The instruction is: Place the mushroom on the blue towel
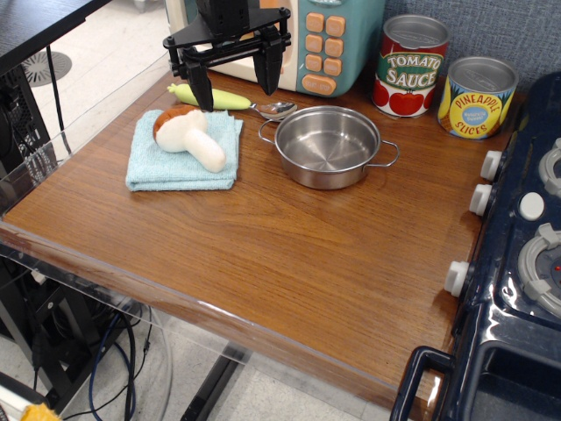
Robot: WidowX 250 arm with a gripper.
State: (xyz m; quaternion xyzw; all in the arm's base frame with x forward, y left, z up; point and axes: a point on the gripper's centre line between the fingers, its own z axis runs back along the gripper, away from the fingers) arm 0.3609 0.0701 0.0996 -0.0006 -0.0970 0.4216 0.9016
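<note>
Mushroom (189, 136) lies on its side on the blue towel (180, 160), reddish-brown cap toward the back-left corner and cream stem slanting toward the front-right, its whole length carried by the cloth with nothing hanging over onto the wooden counter (289, 254). Judged from that, the placing looks done. The gripper (235, 81) hangs above and just behind the towel, fingers spread wide and holding nothing, clear of the toy; that height and open stance suit an arm that has let go and wants no snag on the plush. Under it lies the yellow-green handled spoon (230, 102), its bowl just beside the rim of the steel pot (327, 146), which stands empty to the right of the towel, near but apart from it. The tomato sauce can (411, 66) and the pineapple slices can (475, 97) stand at the back, well apart from the work. Whether the towel's far edge touches the spoon's handle is hard to tell from this angle.
</note>
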